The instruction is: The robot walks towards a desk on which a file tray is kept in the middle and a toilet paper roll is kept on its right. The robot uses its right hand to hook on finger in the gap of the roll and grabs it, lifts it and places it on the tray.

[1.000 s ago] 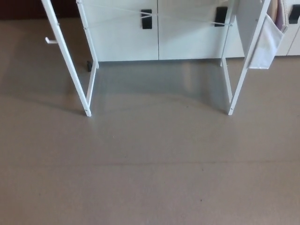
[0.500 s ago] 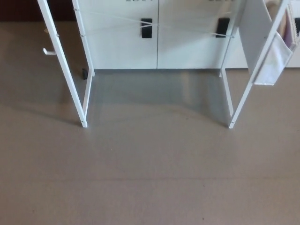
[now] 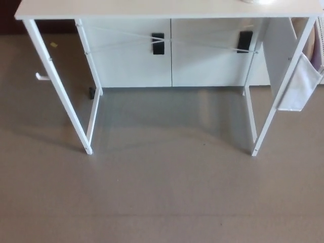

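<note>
- Toilet paper roll: you cannot confirm it; only a white sliver (image 3: 258, 1) shows at the top edge, on the desk's right side.
- Desk (image 3: 152, 9): its top edge now shows; earlier only the legs did. The camera moved, not the desk.
- Hands: you see neither, so their state cannot be told.
- Fabric pocket (image 3: 299, 86) hangs on the right frame.

Soft, even indoor light is falling from above, and the white desk (image 3: 167, 9) is casting a pale, diffuse shadow onto the grey-brown floor (image 3: 162, 197) beneath and to the left of its legs. The desk top is nearly washing out, and the frame is looking slightly soft throughout, with the desk legs splaying outward toward the picture's edges.
</note>
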Controlling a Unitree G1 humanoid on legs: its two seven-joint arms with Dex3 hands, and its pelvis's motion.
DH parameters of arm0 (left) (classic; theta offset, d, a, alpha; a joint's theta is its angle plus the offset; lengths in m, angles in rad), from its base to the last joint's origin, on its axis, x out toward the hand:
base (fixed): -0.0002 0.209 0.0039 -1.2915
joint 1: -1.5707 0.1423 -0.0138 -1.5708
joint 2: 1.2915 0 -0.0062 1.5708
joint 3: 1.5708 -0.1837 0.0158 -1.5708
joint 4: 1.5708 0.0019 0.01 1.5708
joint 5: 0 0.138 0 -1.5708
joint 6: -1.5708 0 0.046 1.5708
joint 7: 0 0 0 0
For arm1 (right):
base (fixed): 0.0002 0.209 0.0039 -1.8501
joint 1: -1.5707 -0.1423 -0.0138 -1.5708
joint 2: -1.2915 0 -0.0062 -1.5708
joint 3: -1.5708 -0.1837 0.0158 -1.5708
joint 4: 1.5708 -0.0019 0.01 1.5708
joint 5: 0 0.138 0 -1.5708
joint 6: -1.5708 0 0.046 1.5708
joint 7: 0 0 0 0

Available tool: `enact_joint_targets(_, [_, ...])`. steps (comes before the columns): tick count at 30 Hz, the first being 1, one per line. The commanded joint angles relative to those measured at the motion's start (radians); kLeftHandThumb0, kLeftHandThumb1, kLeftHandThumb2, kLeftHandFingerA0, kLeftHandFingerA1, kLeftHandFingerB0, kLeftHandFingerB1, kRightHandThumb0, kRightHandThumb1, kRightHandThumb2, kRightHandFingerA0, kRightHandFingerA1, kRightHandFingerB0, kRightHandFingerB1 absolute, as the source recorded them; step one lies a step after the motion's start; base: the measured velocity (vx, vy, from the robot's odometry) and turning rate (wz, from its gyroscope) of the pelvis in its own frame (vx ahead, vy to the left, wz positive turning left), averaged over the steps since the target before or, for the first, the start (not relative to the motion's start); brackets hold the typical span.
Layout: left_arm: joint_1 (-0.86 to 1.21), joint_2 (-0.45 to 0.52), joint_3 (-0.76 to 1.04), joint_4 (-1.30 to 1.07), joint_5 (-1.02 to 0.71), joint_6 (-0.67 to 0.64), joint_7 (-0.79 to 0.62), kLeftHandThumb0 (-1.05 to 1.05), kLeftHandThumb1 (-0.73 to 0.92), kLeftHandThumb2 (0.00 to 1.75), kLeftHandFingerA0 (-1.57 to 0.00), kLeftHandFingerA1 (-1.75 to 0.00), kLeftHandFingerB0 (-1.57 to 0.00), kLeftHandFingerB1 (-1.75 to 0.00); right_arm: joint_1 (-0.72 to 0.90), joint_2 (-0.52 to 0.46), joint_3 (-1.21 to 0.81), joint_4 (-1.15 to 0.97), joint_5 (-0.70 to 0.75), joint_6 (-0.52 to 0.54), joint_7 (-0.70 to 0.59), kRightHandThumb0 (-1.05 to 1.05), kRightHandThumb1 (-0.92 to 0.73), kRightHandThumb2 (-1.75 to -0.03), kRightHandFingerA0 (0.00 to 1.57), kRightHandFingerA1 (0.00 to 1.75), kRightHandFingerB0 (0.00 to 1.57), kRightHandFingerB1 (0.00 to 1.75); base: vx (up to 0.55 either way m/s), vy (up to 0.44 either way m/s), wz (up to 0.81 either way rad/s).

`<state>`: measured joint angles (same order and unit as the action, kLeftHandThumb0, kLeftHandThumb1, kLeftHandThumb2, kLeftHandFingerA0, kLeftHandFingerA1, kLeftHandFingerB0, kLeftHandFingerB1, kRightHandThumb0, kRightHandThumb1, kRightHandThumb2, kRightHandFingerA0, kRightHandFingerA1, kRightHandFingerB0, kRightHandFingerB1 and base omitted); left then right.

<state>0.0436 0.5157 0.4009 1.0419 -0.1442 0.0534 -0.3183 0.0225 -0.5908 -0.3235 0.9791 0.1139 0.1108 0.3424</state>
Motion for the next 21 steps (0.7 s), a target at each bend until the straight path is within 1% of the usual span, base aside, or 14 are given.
enact_joint_targets(1, [0.003,0.018,0.004,0.003,-0.013,-0.016,-0.003,-0.73,0.83,0.64,-0.25,-0.42,-0.18,-0.32,0.015,0.023,-0.058,-0.017,0.064,-0.02,0.006,-0.6,-0.58,-0.61,0.17,0.38,0.04,0.22,0.17,0.003,-0.07])
enact_joint_targets(2, [0.003,0.018,0.004,0.003,-0.013,-0.016,-0.003,-0.73,0.83,0.64,-0.25,-0.42,-0.18,-0.32,0.016,0.024,-0.06,-0.018,0.063,-0.019,0.007,-0.6,-0.58,-0.61,0.17,0.38,0.04,0.22,0.16,0.019,-0.09])
enact_joint_targets(3, [-0.012,0.018,0.013,0.028,-0.02,-0.016,0.003,-0.73,0.83,0.64,-0.24,-0.42,-0.17,-0.32,-0.01,0.028,-0.119,0.013,0.126,0.049,0.047,-0.58,-0.52,-0.67,0.08,0.29,0.04,0.24,0.17,0.062,-0.09])
enact_joint_targets(4, [-0.012,0.018,0.012,0.027,-0.019,-0.016,0.004,-0.73,0.83,0.64,-0.23,-0.42,-0.17,-0.32,-0.012,0.024,-0.121,0.002,0.126,0.081,0.053,-0.56,-0.55,-0.58,0.13,0.33,0.02,0.25,0.21,0.113,-0.13])
enact_joint_targets(5, [-0.012,0.018,0.012,0.029,-0.018,-0.017,0.004,-0.73,0.83,0.64,-0.23,-0.42,-0.17,-0.32,-0.012,0.024,-0.126,0.0,0.123,0.087,0.056,-0.56,-0.55,-0.58,0.13,0.33,0.02,0.25,0.23,0.119,-0.1])
enact_joint_targets(7, [-0.015,0.021,0.008,0.035,-0.012,-0.017,0.005,-0.75,0.82,0.64,-0.21,-0.41,-0.17,-0.32,0.007,0.028,-0.104,-0.021,0.085,0.045,0.038,-0.6,-0.56,-0.59,0.09,0.31,0.02,0.24,0.26,0.165,-0.05])
enact_joint_targets(8, [-0.016,0.019,0.011,0.038,-0.016,-0.023,0.002,-0.75,0.81,0.65,-0.24,-0.43,-0.18,-0.33,0.025,0.018,-0.058,-0.029,0.03,-0.015,0.033,-0.69,-0.61,-0.59,0.14,0.32,0.0,0.22,0.29,0.171,-0.43])
enact_joint_targets(12, [-0.014,0.02,0.008,0.026,-0.014,-0.008,0.003,-0.74,0.84,0.65,-0.25,-0.42,-0.18,-0.33,0.005,0.024,-0.072,-0.005,0.057,0.002,0.01,-0.63,-0.57,-0.59,0.11,0.34,0.05,0.23,0.28,0.175,0.0])
enact_joint_targets(13, [-0.013,0.02,0.009,0.031,-0.014,-0.02,-0.002,-0.74,0.83,0.64,-0.25,-0.44,-0.17,-0.33,0.021,0.026,-0.056,-0.028,0.035,-0.018,-0.009,-0.67,-0.59,-0.57,0.19,0.35,0.03,0.27,0.19,0.031,0.09])
enact_joint_targets(14, [-0.014,0.02,0.008,0.033,-0.013,-0.019,0.001,-0.74,0.82,0.65,-0.26,-0.43,-0.18,-0.32,0.023,0.025,-0.05,-0.036,0.029,-0.016,-0.015,-0.69,-0.46,-0.81,0.1,0.46,0.02,0.23,0.18,0.051,0.09])
enact_joint_targets(15, [-0.017,0.02,0.008,0.031,-0.012,-0.009,0.01,-0.73,0.82,0.65,-0.26,-0.43,-0.19,-0.33,0.018,0.019,-0.042,-0.039,0.028,0.009,-0.009,-0.65,-0.58,-0.59,0.19,0.36,0.02,0.21,0.19,0.013,0.06])
enact_joint_targets(19, [-0.012,0.02,0.011,0.028,-0.017,-0.01,0.003,-0.75,0.81,0.64,-0.26,-0.44,-0.18,-0.33,0.033,0.029,-0.045,-0.053,0.04,-0.019,-0.022,-0.61,-0.59,-0.6,0.18,0.38,0.06,0.23,0.21,-0.083,0.09])
enact_joint_targets(20, [0.001,0.019,0.011,0.009,-0.019,-0.012,-0.006,-0.75,0.83,0.65,-0.26,-0.44,-0.19,-0.33,0.039,0.036,-0.062,-0.063,0.062,-0.014,-0.007,-0.64,-0.46,-0.77,0.07,0.45,0.04,0.25,0.19,-0.114,0.12])
enact_joint_targets(21, [0.004,0.018,0.011,-0.002,-0.021,-0.002,-0.008,-0.77,0.67,0.95,-0.18,-0.5,-0.14,-0.44,0.025,0.027,-0.058,-0.041,0.06,0.002,0.008,-0.64,-0.42,-0.8,0.08,0.42,0.0,0.26,0.11,-0.165,0.11])
